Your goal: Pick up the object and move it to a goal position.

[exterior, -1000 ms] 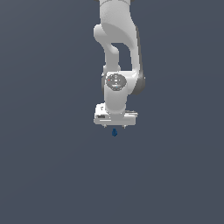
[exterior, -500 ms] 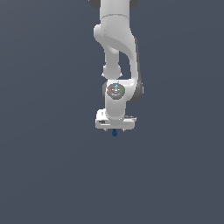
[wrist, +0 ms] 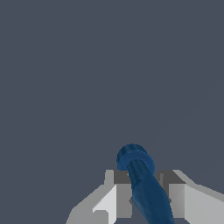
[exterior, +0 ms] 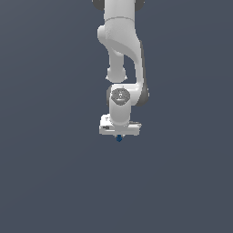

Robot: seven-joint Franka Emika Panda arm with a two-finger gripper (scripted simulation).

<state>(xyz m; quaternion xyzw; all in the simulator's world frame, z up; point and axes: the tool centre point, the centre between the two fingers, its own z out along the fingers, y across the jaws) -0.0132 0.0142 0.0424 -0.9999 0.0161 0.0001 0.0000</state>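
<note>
Object [wrist: 142, 186]: a dark blue rod with a rounded cap, lodged between the two fingers [wrist: 114, 197] of the gripper [exterior: 119, 135], pinched at both sides in the wrist view. Pokes out just below the gripper in the exterior view, only a small blue tip showing. Sits tucked closer under the gripper than a second ago, when it rested clear beneath. Arm [exterior: 122, 54] now more folded, gripper lower against the plain grey background. Means the grasp looks made; carrying to the goal probably comes next. No goal marker visible anywhere.
</note>
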